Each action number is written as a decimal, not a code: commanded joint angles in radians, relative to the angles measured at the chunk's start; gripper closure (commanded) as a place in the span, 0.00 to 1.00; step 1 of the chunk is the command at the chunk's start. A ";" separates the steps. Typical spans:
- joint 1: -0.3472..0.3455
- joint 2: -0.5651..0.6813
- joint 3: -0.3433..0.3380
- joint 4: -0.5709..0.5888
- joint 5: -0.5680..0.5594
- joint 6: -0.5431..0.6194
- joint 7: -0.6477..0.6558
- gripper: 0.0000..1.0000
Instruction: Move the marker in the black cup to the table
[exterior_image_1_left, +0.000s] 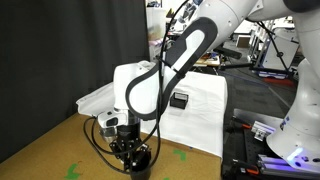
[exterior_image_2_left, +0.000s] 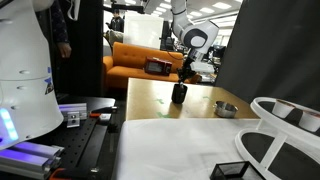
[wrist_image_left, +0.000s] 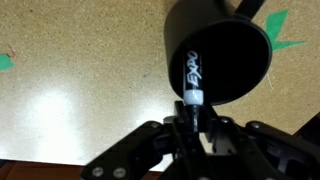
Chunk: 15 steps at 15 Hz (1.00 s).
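Note:
The black cup (wrist_image_left: 218, 45) stands on the tan table (wrist_image_left: 80, 90) with green marks. A black marker (wrist_image_left: 191, 75) with white lettering and a white end sticks out of the cup. My gripper (wrist_image_left: 192, 118) is right above the cup, and its fingers are shut on the marker's upper end. In both exterior views the gripper (exterior_image_1_left: 132, 150) (exterior_image_2_left: 184, 76) hangs straight over the cup (exterior_image_1_left: 141, 167) (exterior_image_2_left: 179, 95). The marker itself is too small to make out in the exterior views.
A white cloth (exterior_image_1_left: 200, 110) (exterior_image_2_left: 170, 150) covers part of the table (exterior_image_1_left: 50, 155) (exterior_image_2_left: 150, 95). A small metal bowl (exterior_image_2_left: 226, 109) sits near the cup. A white-and-black round container (exterior_image_2_left: 285, 125) stands at the cloth's edge. A small black box (exterior_image_1_left: 180, 100) lies on the cloth.

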<state>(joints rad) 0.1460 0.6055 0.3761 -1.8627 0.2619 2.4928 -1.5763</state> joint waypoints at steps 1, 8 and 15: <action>-0.017 -0.033 0.019 -0.018 -0.017 0.011 0.003 0.95; -0.015 -0.157 0.023 -0.070 -0.013 -0.011 0.013 0.95; 0.047 -0.372 -0.032 -0.164 -0.114 -0.052 0.180 0.95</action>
<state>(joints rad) 0.1601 0.3101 0.3879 -1.9672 0.2224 2.4539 -1.4958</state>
